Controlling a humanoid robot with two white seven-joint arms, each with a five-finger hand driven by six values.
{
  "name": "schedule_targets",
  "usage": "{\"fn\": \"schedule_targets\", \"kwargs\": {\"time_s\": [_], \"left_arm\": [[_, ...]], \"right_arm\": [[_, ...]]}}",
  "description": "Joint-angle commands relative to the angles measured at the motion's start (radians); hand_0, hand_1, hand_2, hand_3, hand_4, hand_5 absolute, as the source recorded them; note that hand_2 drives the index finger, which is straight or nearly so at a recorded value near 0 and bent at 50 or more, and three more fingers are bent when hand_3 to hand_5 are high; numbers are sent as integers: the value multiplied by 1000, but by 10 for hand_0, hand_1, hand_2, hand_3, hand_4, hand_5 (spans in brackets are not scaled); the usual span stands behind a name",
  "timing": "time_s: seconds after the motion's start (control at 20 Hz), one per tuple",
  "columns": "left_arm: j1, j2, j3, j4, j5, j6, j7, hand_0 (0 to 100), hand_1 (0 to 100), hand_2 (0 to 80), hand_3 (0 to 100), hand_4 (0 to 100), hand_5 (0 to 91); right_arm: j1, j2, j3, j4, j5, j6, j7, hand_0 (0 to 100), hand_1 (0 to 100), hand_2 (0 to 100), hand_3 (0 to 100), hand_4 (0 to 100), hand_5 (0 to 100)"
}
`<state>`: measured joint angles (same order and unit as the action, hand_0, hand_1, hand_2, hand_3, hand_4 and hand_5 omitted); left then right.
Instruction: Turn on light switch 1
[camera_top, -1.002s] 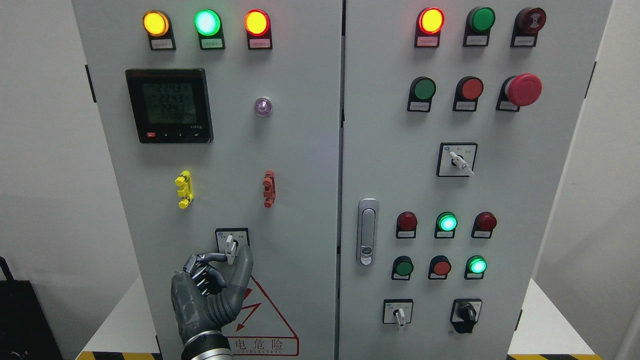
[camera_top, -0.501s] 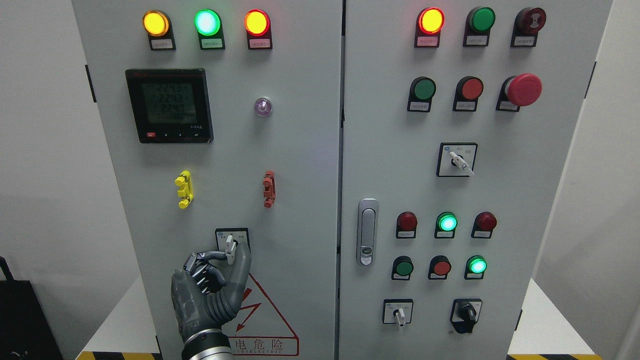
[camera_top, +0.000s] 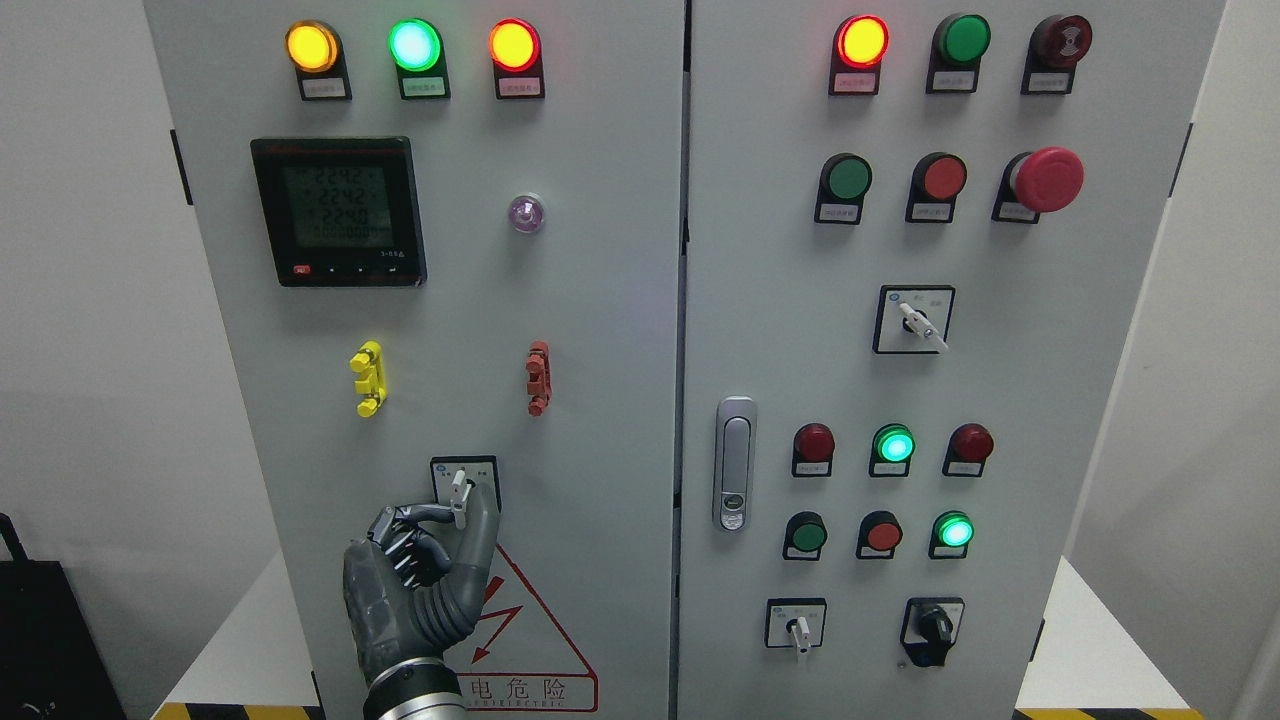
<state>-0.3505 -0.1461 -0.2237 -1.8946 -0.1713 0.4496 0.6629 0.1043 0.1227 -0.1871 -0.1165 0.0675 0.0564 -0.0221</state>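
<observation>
The left robot hand (camera_top: 425, 570) rises from the bottom edge, left of centre, palm toward the cabinet's left door (camera_top: 600, 330). Its forefinger and thumb are closed in a pinch on the white lever of the rotary switch (camera_top: 461, 493); the other fingers are curled. The switch sits low on the left door, directly above the hand, below the yellow clip (camera_top: 367, 378) and red clip (camera_top: 538, 377), above the warning triangle (camera_top: 530, 620). The lever points roughly upright.
</observation>
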Motion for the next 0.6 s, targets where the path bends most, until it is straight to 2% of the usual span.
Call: {"fn": "schedule_targets", "kwargs": {"time_s": [0.0, 0.55], "left_arm": [[-10, -1, 1, 0, 0, 1, 0, 106, 537, 597, 1000, 1000, 882], [-10, -3, 3, 2, -2, 14, 0, 128, 528, 598, 1000, 1000, 882]], "right_arm": [[0, 0, 0, 0, 0, 0, 1, 0, 0, 0, 0, 0, 0], [0, 0, 0, 1, 0, 0, -1, 0, 0, 0, 0, 0, 0]]}}
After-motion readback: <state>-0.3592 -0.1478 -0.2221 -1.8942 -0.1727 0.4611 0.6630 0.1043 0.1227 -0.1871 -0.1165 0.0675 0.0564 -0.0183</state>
